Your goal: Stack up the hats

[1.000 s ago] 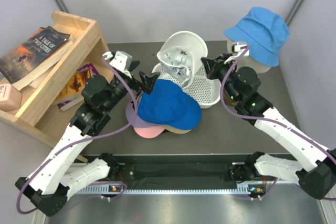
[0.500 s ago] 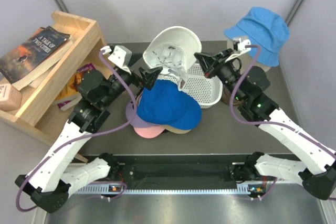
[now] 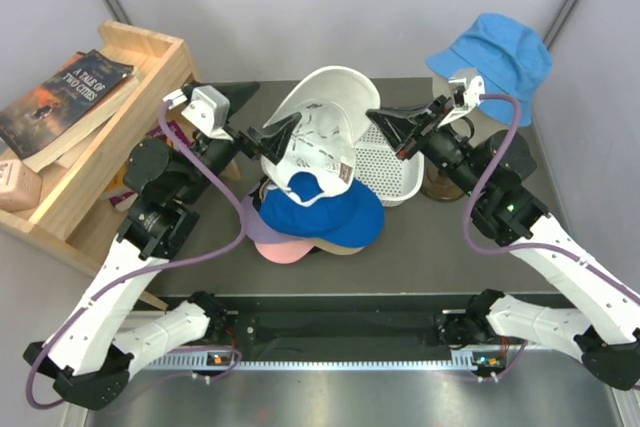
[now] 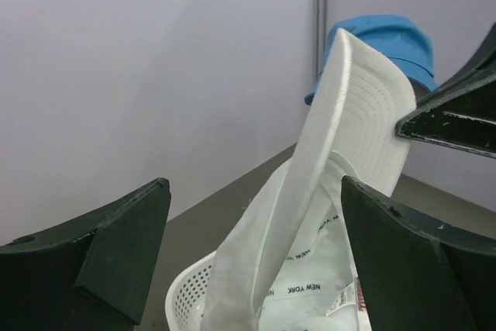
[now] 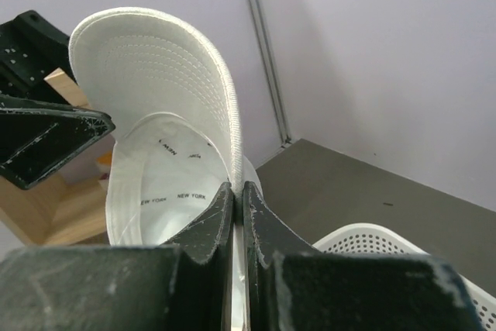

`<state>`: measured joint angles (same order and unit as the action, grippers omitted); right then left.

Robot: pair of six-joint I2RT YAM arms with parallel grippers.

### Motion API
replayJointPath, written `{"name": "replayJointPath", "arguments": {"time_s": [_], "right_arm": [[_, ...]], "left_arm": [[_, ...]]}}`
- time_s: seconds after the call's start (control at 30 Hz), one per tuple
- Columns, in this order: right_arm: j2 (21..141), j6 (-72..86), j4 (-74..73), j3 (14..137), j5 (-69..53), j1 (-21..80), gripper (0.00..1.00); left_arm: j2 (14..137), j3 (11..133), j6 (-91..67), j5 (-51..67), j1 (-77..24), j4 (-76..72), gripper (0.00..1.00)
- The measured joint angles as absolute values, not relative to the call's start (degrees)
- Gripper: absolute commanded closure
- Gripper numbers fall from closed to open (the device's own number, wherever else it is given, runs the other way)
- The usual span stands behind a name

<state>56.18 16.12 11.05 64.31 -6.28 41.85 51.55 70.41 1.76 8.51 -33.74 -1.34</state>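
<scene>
My right gripper is shut on the edge of the white hat, its two jaws pressed flat on the rim. The white hat hangs upside down in the air, brim up, with "NEW YORK" tape showing inside. Below it a pile of hats lies on the table: royal blue on top, then lavender, pink and tan edges. My left gripper stands wide open at the white hat's left side, and the fabric hangs between its fingers.
A white perforated basket sits behind the pile. A light blue bucket hat rests on a stand at the back right. A wooden shelf with books fills the left side.
The right gripper has carried the white hat left, over the pile. The left gripper has risen and moved in beside it, still open.
</scene>
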Motion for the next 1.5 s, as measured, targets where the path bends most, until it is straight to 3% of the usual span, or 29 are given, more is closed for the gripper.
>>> {"name": "replayJointPath", "arguments": {"time_s": [0.1, 0.13, 0.17, 0.23, 0.27, 0.3, 0.4, 0.43, 0.73, 1.0, 1.23, 1.5], "right_arm": [[56.18, 16.03, 10.57, 64.62, -8.21, 41.85, 1.00], [56.18, 16.03, 10.50, 64.62, -8.73, 41.85, 1.00], [56.18, 16.03, 10.48, 64.64, -9.17, 41.87, 1.00], [56.18, 15.99, 9.74, 64.71, -9.13, 41.87, 0.87], [56.21, 16.03, 9.21, 64.95, -8.71, 41.85, 0.75], [56.42, 16.21, 8.36, 65.32, -7.97, 41.87, 0.52], [56.88, 17.47, 6.72, 66.30, -4.32, 41.95, 0.30], [56.86, 18.22, 6.11, 66.43, -3.01, 41.95, 0.27], [54.04, 33.17, 6.59, 66.52, -1.91, 41.98, 0.19], [58.11, 44.95, 10.70, 69.69, -8.86, 41.98, 0.18], [62.78, 48.12, 8.54, 73.03, -9.98, 41.91, 0.17], [63.02, 50.78, 7.11, 73.78, -9.87, 40.69, 0.17]], "left_arm": [[52.12, 70.41, 2.39, 12.73, -33.74, -1.34, 0.60], [52.51, 70.41, 2.94, 14.59, -33.74, -1.28, 0.90], [52.99, 70.41, 3.36, 16.38, -33.74, -1.13, 1.00], [53.84, 70.28, 5.13, 18.55, -33.69, -0.40, 1.00], [53.91, 69.97, 5.26, 18.83, -33.50, -0.32, 1.00], [53.87, 69.38, 5.61, 19.05, -33.39, -0.51, 1.00], [52.86, 66.63, 6.90, 19.18, -33.52, -0.49, 1.00], [52.51, 65.63, 7.40, 18.98, -33.54, -0.49, 1.00], [53.56, 63.31, 12.43, 15.20, -34.39, -2.57, 1.00], [60.71, 68.18, 25.32, 2.68, -44.91, -3.11, 1.00], [62.13, 68.27, 37.98, -5.93, -52.75, -4.38, 1.00], [60.47, 64.82, 48.69, -8.47, -54.98, -9.08, 1.00]]}}
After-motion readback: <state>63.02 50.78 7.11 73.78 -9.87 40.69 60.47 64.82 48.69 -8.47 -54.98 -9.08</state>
